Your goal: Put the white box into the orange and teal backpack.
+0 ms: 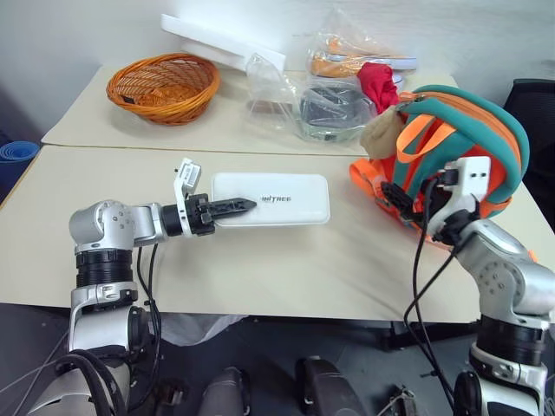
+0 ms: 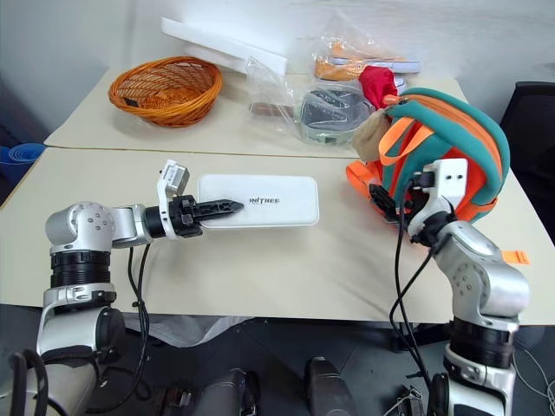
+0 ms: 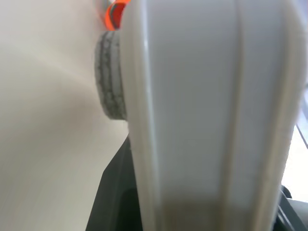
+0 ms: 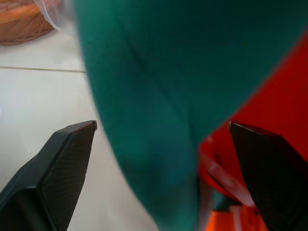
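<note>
- Black fingers of your left gripper (image 1: 232,207) are clamped on the near left end of the white box (image 1: 282,199); in the left wrist view the box's pale edge runs up right in front of the camera.
- You have the box held up flat and level over the middle of the beige table (image 1: 260,277), its dark lettering facing up.
- Your right gripper (image 4: 161,168) stands with its jaws spread wide, a teal strap of the orange and teal backpack (image 1: 460,147) between the two fingers (image 4: 62,168) without being pinched.
- You will see the backpack upright on the table's right side, well apart from the box.
- Farther back sit an orange wicker basket (image 1: 163,85), clear plastic bags (image 1: 334,108) and a white foam slab (image 1: 221,42).
</note>
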Tool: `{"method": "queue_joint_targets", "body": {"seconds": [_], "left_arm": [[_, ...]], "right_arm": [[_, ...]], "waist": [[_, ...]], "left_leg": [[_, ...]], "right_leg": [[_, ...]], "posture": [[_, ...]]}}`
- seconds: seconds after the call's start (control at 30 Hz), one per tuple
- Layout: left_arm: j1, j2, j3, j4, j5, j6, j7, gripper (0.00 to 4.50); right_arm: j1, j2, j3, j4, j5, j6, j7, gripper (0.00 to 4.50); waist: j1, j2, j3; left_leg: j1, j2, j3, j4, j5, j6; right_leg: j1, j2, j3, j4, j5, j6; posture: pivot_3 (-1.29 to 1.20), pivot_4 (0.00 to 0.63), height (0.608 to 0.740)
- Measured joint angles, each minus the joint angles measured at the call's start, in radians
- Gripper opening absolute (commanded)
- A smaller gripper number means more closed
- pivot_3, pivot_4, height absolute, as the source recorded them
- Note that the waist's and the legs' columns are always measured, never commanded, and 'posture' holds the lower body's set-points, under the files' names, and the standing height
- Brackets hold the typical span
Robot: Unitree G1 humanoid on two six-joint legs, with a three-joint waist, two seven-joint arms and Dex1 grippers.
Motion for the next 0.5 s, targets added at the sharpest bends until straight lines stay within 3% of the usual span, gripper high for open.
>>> {"method": "queue_joint_targets", "body": {"seconds": [0.1,0.27,0.5], "left_arm": [[-0.009,0.008,0.013,-0.027,-0.006,-0.008,0.034,1.29],[-0.005,0.025,0.033,-0.058,-0.01,-0.023,0.072,1.29],[0.0,0.044,0.071,-0.063,-0.027,-0.063,0.111,1.29]], "right_arm": [[-0.043,0.0,0.047,0.099,-0.039,-0.085,0.019,3.93],[-0.058,0.0,0.072,0.143,-0.049,-0.165,0.081,2.26],[0.019,-0.064,0.078,-0.089,0.119,-0.074,0.245,0.03]], "waist": [[-0.002,0.0,0.0],[-0.004,0.0,0.0],[-0.004,0.0,0.0]], "left_leg": [[0.0,0.0,0.0,0.0,0.0,0.0],[0.0,0.001,0.0,0.0,0.001,-0.002],[0.0,0.001,0.0,-0.001,0.002,-0.003]], "right_leg": [[0.0,0.0,0.0,0.0,0.0,0.0],[0.0,0.001,0.0,0.0,0.0,0.0],[0.0,0.001,-0.001,0.001,0.0,0.0]], "posture": [[0.0,0.15,0.74],[0.0,0.15,0.74],[0.0,0.15,0.74]]}}
